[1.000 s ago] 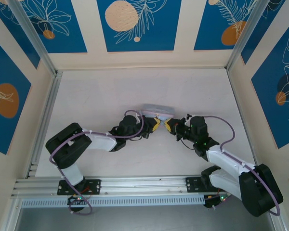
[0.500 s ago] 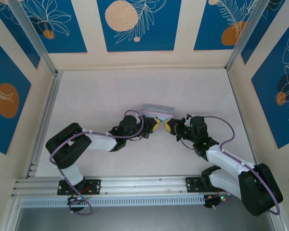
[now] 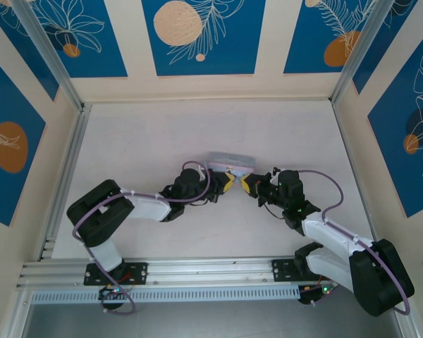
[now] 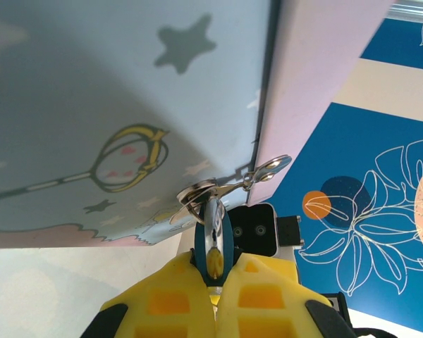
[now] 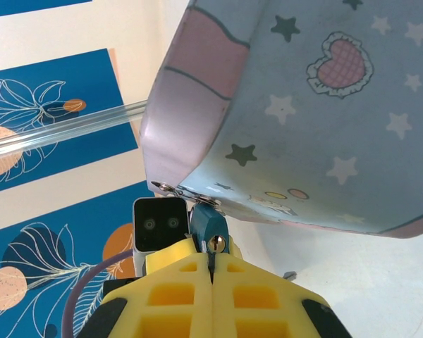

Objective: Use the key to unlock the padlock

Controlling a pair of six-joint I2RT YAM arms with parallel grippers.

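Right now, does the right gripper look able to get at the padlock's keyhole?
Probably yes: the keyhole faces the right gripper closely, nothing between; the left gripper holds the padlock from the other side.

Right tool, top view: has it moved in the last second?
No. The right tool sits at the same spot just below the tin, no nearer the aluminium rail at the table's near edge.

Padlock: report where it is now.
Left wrist view: the padlock hangs from the tin's clasp, pinched in the left gripper, the right gripper facing it.
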